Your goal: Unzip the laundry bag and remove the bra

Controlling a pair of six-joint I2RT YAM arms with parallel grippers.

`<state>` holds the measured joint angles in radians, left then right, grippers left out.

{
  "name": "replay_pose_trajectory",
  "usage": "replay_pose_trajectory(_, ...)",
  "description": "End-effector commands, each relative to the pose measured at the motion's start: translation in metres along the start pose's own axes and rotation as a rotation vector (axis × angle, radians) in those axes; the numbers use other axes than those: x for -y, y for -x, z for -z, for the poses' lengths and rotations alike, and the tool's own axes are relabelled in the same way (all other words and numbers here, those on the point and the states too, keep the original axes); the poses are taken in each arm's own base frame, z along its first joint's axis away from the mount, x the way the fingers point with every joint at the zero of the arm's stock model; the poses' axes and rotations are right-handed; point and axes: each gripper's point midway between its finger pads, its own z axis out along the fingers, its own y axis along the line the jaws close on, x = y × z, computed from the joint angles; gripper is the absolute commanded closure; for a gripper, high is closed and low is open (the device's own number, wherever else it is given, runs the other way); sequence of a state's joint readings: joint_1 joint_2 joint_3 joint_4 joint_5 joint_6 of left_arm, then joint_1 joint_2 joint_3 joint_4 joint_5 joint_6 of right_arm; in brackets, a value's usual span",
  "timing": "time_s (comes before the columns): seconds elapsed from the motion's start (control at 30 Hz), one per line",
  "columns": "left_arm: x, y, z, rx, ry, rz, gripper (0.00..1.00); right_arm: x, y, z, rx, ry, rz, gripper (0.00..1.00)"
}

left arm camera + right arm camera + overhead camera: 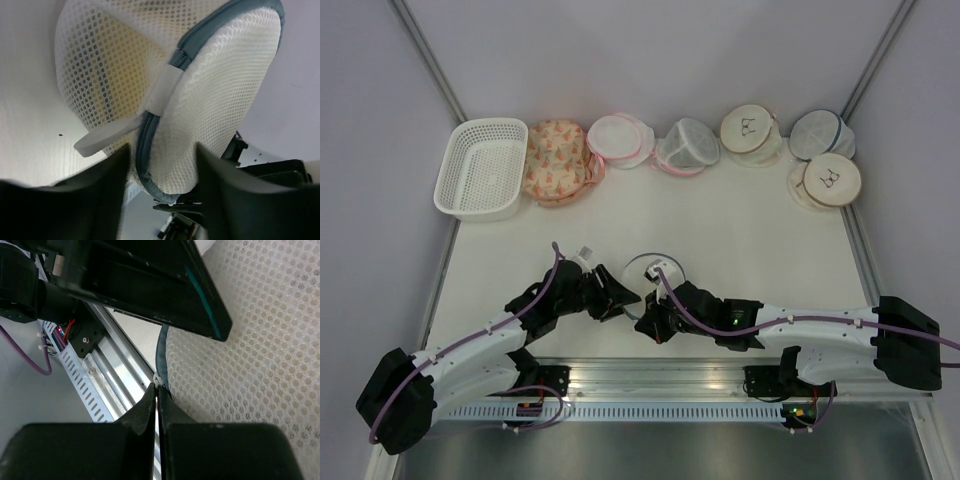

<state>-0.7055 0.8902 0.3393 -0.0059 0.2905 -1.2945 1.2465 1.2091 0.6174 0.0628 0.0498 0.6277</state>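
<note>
The laundry bag point(655, 268), white mesh with a dark blue zip rim, sits near the table's front edge between both grippers. In the left wrist view the laundry bag point(200, 100) fills the frame, with a white loop tab point(162, 90) across its zip. My left gripper point(162, 187) straddles the bag's lower rim, its jaws wide apart and the mesh unsqueezed. My right gripper point(158, 386) is shut on the small white zip pull point(158, 379) at the rim. The bra is hidden; only a yellowish tint point(115, 65) shows through the mesh.
Along the back stand a white basket point(482, 168), a floral fabric piece point(557, 160), two pink-trimmed bags point(620, 140), two beige round bags point(750, 130) and a blue-rimmed bag point(817, 130). An aluminium rail point(650, 375) runs along the near edge.
</note>
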Motion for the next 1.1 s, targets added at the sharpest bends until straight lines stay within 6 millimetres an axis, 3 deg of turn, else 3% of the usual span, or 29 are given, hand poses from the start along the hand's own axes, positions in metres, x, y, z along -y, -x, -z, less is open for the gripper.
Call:
replay_pose_trajectory(0.0, 0.037, -0.001, 0.000, -0.021, -0.124, -0.027, 0.51, -0.015, 0.022, 0.004, 0.072, 0.044, 0.013, 1.00)
replay_pose_trajectory(0.1, 0.038, 0.001, 0.000, -0.009, -0.129, -0.037, 0.84, -0.012, 0.019, 0.007, 0.055, 0.025, 0.016, 1.00)
replay_pose_trajectory(0.2, 0.036, 0.003, 0.000, 0.004, -0.112, -0.041, 0.98, 0.000, 0.013, 0.012, 0.020, -0.039, 0.026, 1.00)
replay_pose_trajectory(0.27, 0.034, 0.004, 0.001, 0.014, -0.101, -0.053, 0.98, 0.021, -0.002, 0.020, -0.053, -0.143, 0.047, 1.00)
replay_pose_trajectory(0.33, 0.032, 0.005, 0.002, 0.021, -0.093, -0.068, 0.98, 0.031, -0.002, 0.028, -0.086, -0.221, 0.056, 1.00)
replay_pose_trajectory(0.37, 0.031, 0.006, 0.001, 0.024, -0.087, -0.071, 0.98, 0.053, -0.012, 0.038, -0.128, -0.329, 0.072, 0.99)
replay_pose_trajectory(0.47, 0.027, 0.007, 0.000, 0.033, -0.072, -0.078, 0.98, 0.077, -0.017, 0.059, -0.167, -0.474, 0.078, 1.00)
replay_pose_trajectory(0.7, 0.026, 0.006, -0.001, 0.020, -0.067, -0.108, 0.98, 0.122, 0.008, 0.097, -0.041, -0.755, 0.075, 1.00)
replay_pose_trajectory(0.9, 0.042, 0.008, -0.005, 0.003, -0.099, -0.187, 0.98, 0.145, 0.022, 0.093, 0.011, -0.859, 0.105, 1.00)
replay_pose_trajectory(1.07, 0.085, 0.028, -0.019, 0.042, -0.152, -0.354, 0.98, 0.141, 0.036, 0.085, 0.070, -0.838, 0.096, 1.00)
